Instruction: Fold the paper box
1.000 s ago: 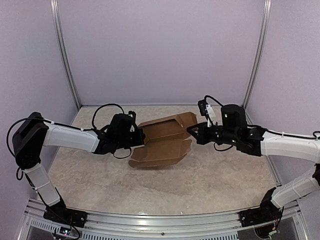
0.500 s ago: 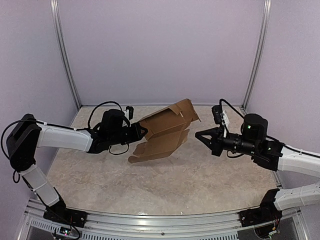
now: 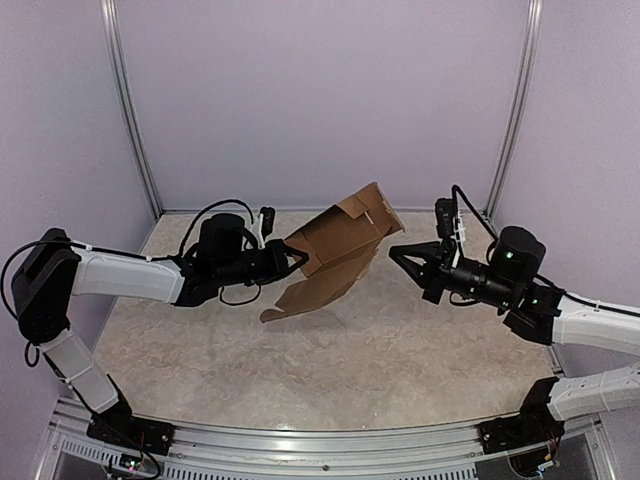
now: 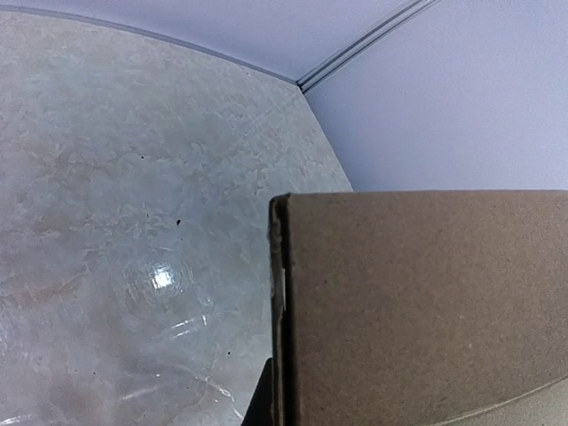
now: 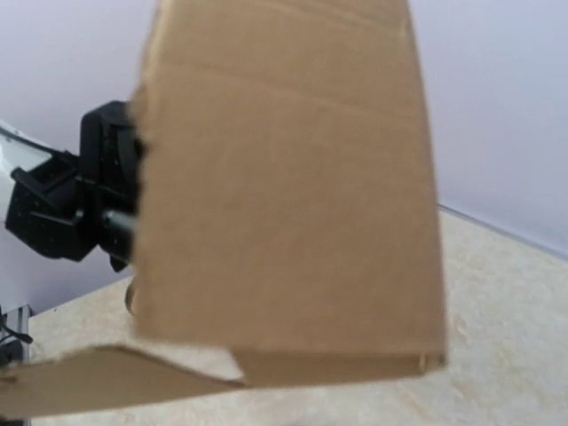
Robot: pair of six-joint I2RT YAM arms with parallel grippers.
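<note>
1. The left gripper [image 3: 291, 262] is closed on the left edge of the paper box [image 3: 338, 248], pinching the cardboard. In the left wrist view the brown panel fills the lower right and hides almost all of the fingers.
2. The paper box is off the table [image 3: 400, 350], in the air between the two arms. It is partly unfolded and tilted, with its far right corner highest. A lower flap droops toward the near left; whether that flap touches the table cannot be told.
3. The right gripper [image 3: 408, 270] is closed and grips nothing. It points left at the box's right side, near it but apart.
4. In the right wrist view a blurred cardboard panel fills most of the picture, and the left arm's black gripper shows behind the panel's left edge.
5. The table is pale and marbled, and a lilac wall [image 3: 320, 100] stands behind it.
</note>
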